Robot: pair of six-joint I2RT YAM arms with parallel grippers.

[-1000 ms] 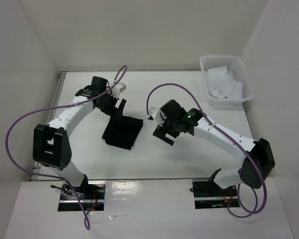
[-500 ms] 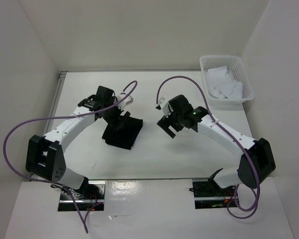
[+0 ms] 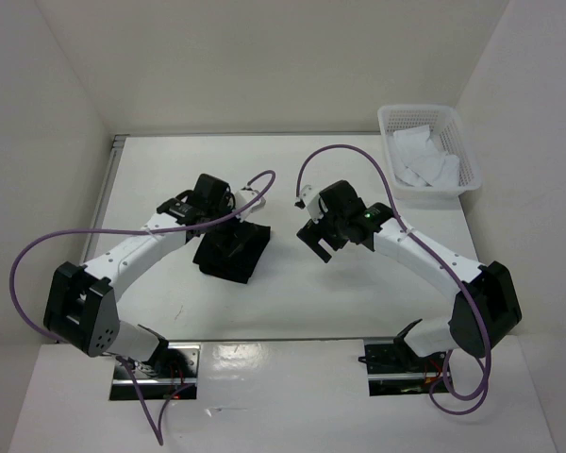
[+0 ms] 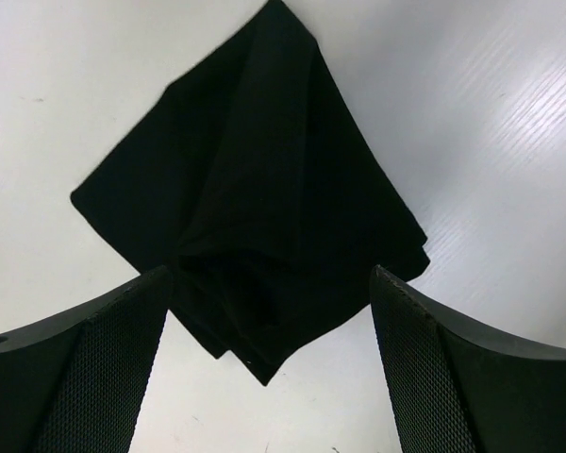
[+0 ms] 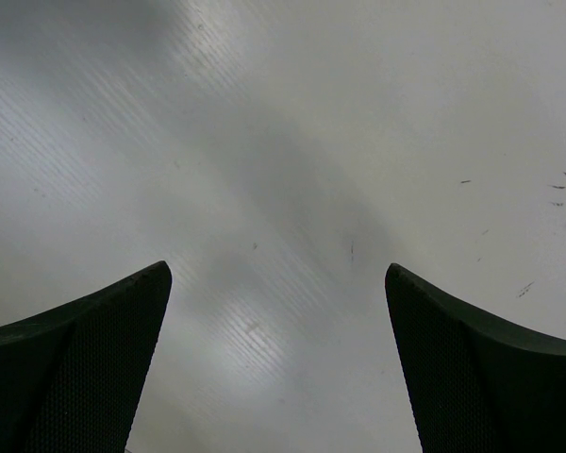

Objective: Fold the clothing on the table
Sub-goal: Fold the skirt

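The black clothing [image 3: 228,255] lies in a folded, layered heap on the white table [image 3: 292,175], left of the middle. My left gripper [image 3: 236,226] hovers over its far edge, open. In the left wrist view the clothing [image 4: 255,179] spreads flat as a diamond, and its near corner sits between the wide-apart fingers of the left gripper [image 4: 270,276], which touch nothing. To the right of the clothing and apart from it, my right gripper [image 3: 313,241] is open too. The right wrist view shows only bare table [image 5: 283,142] beyond the right gripper [image 5: 278,269].
A white lattice basket [image 3: 420,109] with white cloth pieces [image 3: 424,162] stands at the table's far right corner. A thin metal rail [image 3: 108,193] runs along the left edge. White walls enclose the table on three sides.
The left arm has swung right and nearer over the clothing, and the raised flap it held up now lies flat. The right gripper moved slightly away from the clothing, then stayed still.
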